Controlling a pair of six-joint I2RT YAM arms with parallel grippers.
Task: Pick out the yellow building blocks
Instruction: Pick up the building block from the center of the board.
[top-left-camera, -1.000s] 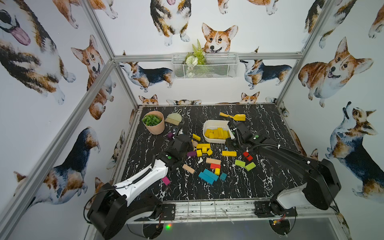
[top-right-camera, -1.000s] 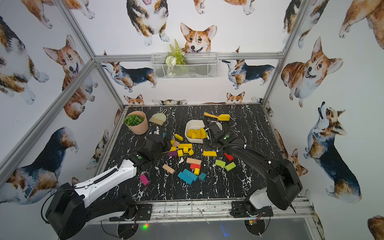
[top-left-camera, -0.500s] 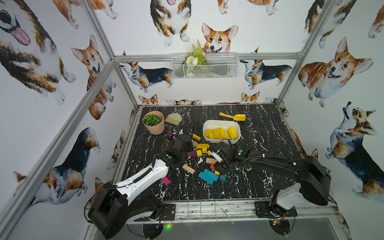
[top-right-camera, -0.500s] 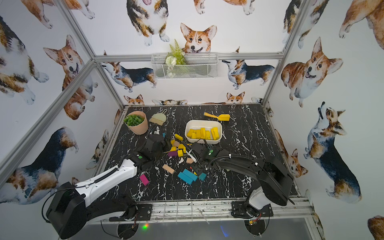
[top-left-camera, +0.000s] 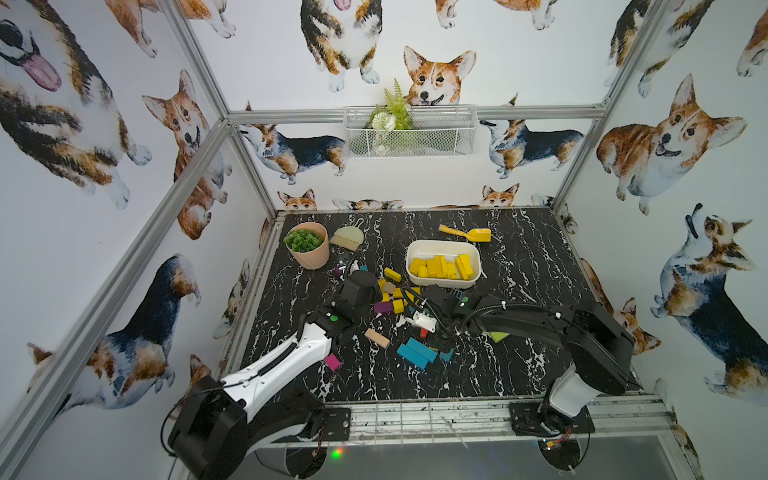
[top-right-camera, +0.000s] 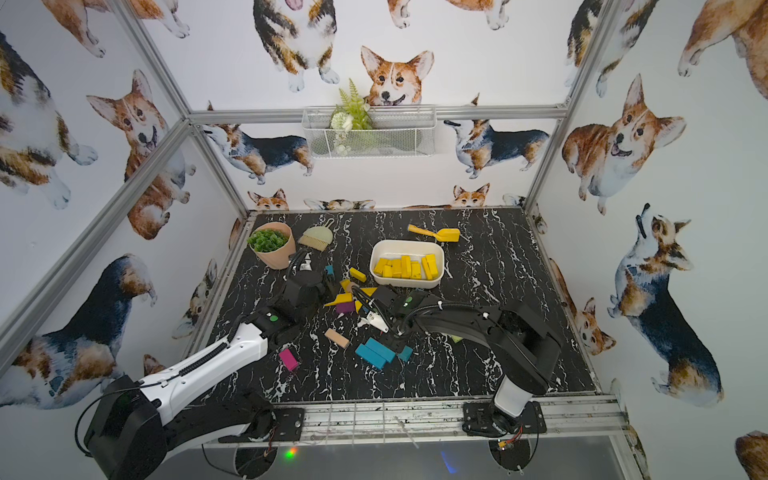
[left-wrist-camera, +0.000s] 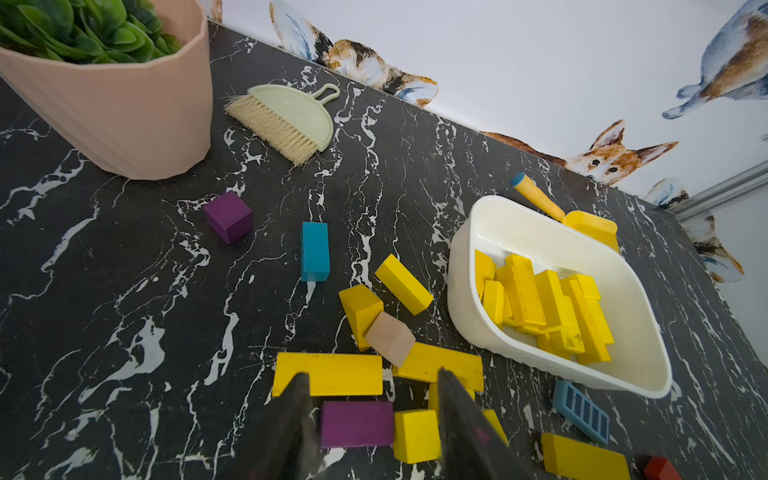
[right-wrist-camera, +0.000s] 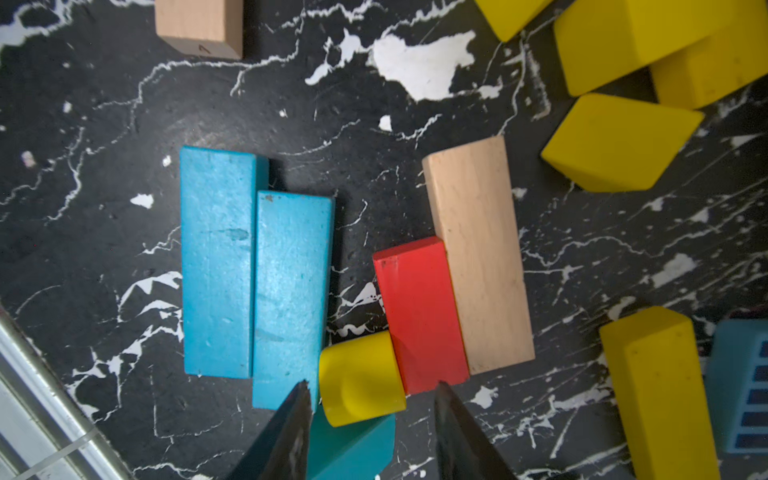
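Several yellow building blocks (top-left-camera: 442, 266) lie in the white tub (top-left-camera: 442, 243), also seen in the left wrist view as blocks (left-wrist-camera: 548, 307) in the tub (left-wrist-camera: 465, 266). More yellow blocks (left-wrist-camera: 328, 374) lie loose on the black table left of the tub. My left gripper (left-wrist-camera: 372, 374) hangs open over a yellow cube (left-wrist-camera: 417, 436) and a purple block (left-wrist-camera: 356, 424). My right gripper (right-wrist-camera: 372, 384) is open just above a short yellow cylinder (right-wrist-camera: 359, 378), which lies between two blue bars (right-wrist-camera: 291, 291) and a red block (right-wrist-camera: 419, 311), apart from both fingers. In both top views the arms hide both grippers' fingers.
A pink pot (top-left-camera: 309, 251) with a green plant and a small brush (top-left-camera: 349, 237) stand at the back left. A yellow plastic shovel (top-left-camera: 467, 233) lies behind the tub. Tan (top-left-camera: 377, 337), blue (top-left-camera: 417, 353) and magenta (top-left-camera: 332, 361) blocks lie nearer the front.
My right arm has swung from over the white tub down to the block pile in the middle of the table. The left arm has drawn back slightly to the left.
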